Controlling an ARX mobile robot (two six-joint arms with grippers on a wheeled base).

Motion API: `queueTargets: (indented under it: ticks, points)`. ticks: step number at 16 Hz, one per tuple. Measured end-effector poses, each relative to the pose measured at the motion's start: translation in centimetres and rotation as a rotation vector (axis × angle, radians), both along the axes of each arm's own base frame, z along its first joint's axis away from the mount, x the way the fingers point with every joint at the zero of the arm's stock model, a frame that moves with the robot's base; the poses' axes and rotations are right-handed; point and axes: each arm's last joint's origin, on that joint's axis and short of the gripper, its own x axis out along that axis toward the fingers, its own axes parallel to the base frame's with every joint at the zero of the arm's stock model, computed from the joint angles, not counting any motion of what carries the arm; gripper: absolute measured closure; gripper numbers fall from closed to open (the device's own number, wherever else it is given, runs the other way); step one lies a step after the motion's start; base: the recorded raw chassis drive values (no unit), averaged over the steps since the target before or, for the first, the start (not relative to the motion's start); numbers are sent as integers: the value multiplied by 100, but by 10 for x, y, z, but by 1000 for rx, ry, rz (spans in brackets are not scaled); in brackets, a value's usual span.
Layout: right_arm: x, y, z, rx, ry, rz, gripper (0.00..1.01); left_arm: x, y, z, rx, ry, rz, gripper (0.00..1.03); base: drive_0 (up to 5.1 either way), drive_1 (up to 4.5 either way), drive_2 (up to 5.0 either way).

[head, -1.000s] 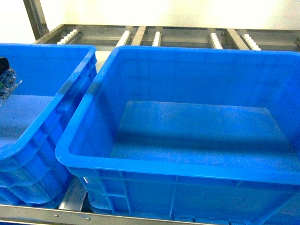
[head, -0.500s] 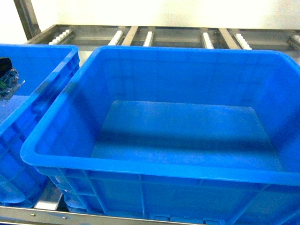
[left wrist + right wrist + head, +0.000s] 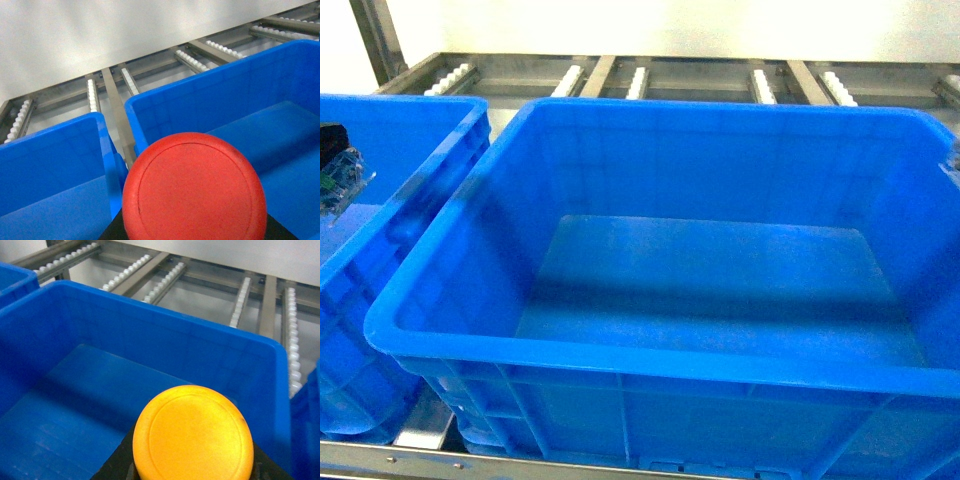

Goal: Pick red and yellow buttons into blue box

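- Head: blue box (image 3: 650, 355) floor bare; a second crate (image 3: 380, 330) stands touching its left rim; left gripper (image 3: 338, 175) barely shows, grip unclear
- Left wrist: red button (image 3: 194, 187) fills the view, apparently carried; small, rigid, smooth cap, best pinched by the block
- Right wrist: yellow button (image 3: 192, 434) over the box; the right gripper's fingers are partly hidden

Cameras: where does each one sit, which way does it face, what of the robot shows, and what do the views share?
Head: sits high on the robot, slants down into the blue box; a second blue crate left; only a gripper part at the left edge and a bit of the other at the right edge.
Left wrist: on the left arm, faces forward over the red button, which fills the foreground; the gripper itself is only partly visible.
Right wrist: on the right arm, looks over the yellow button into the box; fingers partly visible.
Shared: all three show the blue box and the roller rack behind it.
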Motion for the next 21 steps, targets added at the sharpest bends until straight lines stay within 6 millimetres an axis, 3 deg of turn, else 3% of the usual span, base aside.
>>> queueTargets:
  ticks: [3, 5, 7, 9, 15, 16, 21]
  points:
    - [19, 20, -2, 6, 26, 87, 75, 0, 0, 0, 0, 0, 0, 79, 0, 0, 0]
    - [43, 34, -17, -6, 69, 143, 75, 0, 0, 0, 0, -1, 0, 79, 0, 0, 0]
    - [62, 34, -30, -44, 90, 136, 75, 0, 0, 0, 0, 0, 0, 79, 0, 0, 0]
    - [64, 32, -35, -59, 102, 132, 74, 0, 0, 0, 0, 0, 0, 79, 0, 0, 0]
    - [63, 33, -33, -59, 93, 138, 6, 0, 0, 0, 0, 0, 0, 79, 0, 0, 0]
    - [63, 33, -33, -59, 93, 138, 1, 0, 0, 0, 0, 0, 0, 79, 0, 0, 0]
    - [63, 33, -33, -59, 93, 138, 3, 0, 0, 0, 0, 0, 0, 79, 0, 0, 0]
